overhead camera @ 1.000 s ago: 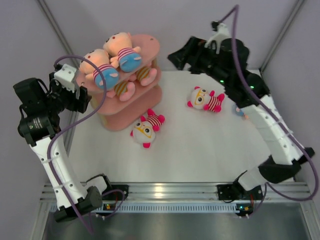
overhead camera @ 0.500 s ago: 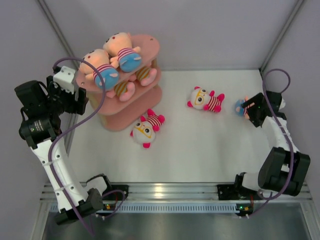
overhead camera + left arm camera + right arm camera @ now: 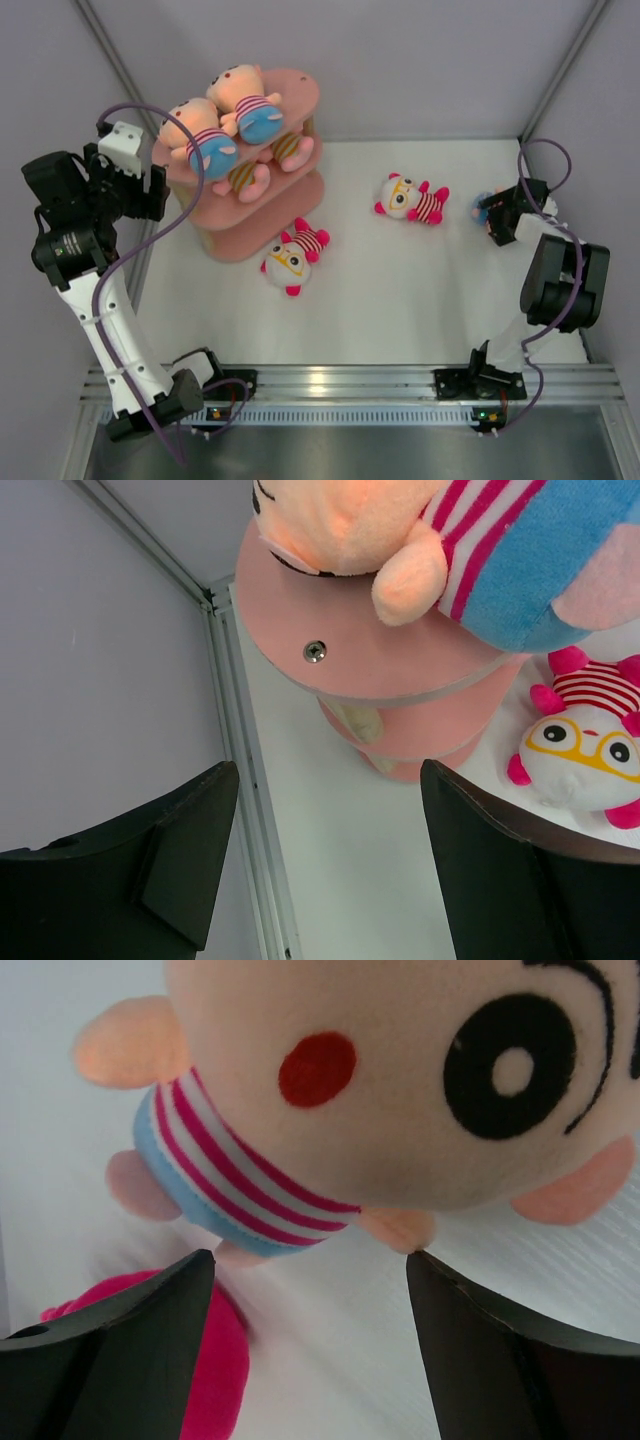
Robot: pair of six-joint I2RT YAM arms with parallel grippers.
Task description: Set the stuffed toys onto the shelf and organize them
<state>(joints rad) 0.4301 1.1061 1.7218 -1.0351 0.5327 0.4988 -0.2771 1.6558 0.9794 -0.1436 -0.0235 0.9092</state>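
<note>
The pink shelf (image 3: 270, 205) stands at the back left. Two peach stuffed toys (image 3: 245, 100) (image 3: 197, 137) lie on its top board, and two pink yellow-striped toys (image 3: 262, 165) on the middle board. Two white-faced toys (image 3: 292, 256) (image 3: 410, 198) lie on the table. The third peach toy (image 3: 482, 208) lies at the far right, mostly hidden by my right gripper (image 3: 498, 218). In the right wrist view that toy (image 3: 400, 1080) lies just ahead of the open right gripper (image 3: 310, 1350). My left gripper (image 3: 330, 865) is open and empty beside the shelf's top board (image 3: 380, 655).
The metal frame rail (image 3: 235, 780) runs along the table's left edge under my left gripper. A magenta plush part (image 3: 190, 1360) shows beside my right gripper's left finger. The enclosure wall (image 3: 590, 150) stands close behind the right arm.
My right arm has swung down from high at the back to the table's right side, bringing its gripper to the peach toy. My left gripper has shifted slightly left, away from the shelf.
</note>
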